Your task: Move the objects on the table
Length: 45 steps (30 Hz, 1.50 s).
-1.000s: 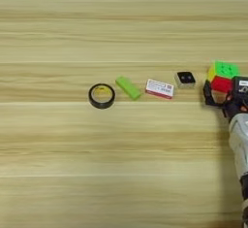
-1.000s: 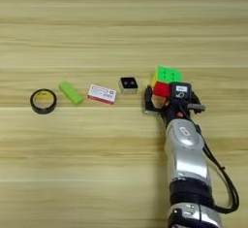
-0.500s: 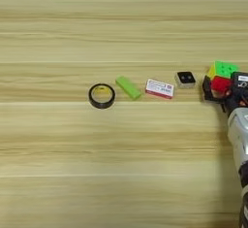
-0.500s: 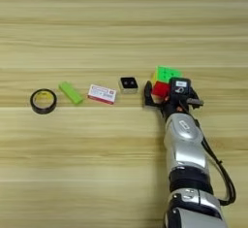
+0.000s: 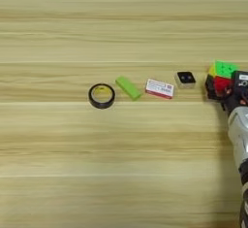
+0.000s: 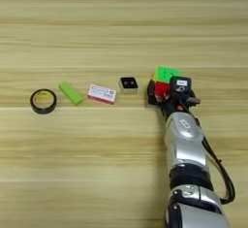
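On the table [image 6: 121, 23] five small objects lie in a row. From the left they are a black tape ring [image 6: 43, 101], a lime green bar [image 6: 70, 92], a red-and-white card box [image 6: 101, 94], a tiny black-topped block [image 6: 128, 83] and a green, red and yellow puzzle cube [image 6: 167, 73]. My right gripper [image 6: 169, 92] reaches up from the bottom and stands open around the cube. One black finger [image 6: 151, 93] sits against the cube's left side. The other finger is on the right, partly hidden behind the gripper's head. In the left eye view the cube [image 5: 224, 69] is near the right edge.
My silver forearm [image 6: 186, 154] runs from the bottom edge up to the cube, with a black cable [image 6: 224, 173] looping on its right. Bare wood lies behind the row and across the left front.
The gripper has slid a little forward, so its fingers now reach along the cube's sides. The other objects have not moved.
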Each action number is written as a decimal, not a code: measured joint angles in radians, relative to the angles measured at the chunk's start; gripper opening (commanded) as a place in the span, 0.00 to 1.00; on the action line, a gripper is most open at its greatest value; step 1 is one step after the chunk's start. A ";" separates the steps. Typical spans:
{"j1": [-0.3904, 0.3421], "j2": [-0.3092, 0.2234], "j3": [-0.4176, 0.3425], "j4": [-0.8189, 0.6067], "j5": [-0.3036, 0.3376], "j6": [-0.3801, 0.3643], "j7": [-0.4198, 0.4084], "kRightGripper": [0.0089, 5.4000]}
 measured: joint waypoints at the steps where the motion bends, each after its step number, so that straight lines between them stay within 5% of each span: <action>1: 0.000 0.000 0.000 0.001 0.000 0.000 0.001 0.74; 8: 0.000 0.000 0.005 0.004 0.000 -0.005 0.018 0.62; 16: 0.011 0.005 0.011 -0.039 0.000 -0.006 0.018 0.62; 29: 0.180 0.049 0.055 -0.423 0.013 0.072 0.035 0.62; 38: 0.345 0.086 0.154 -0.766 0.014 0.175 0.078 0.62; 45: 0.420 0.151 0.239 -0.891 0.013 0.252 0.064 0.62</action>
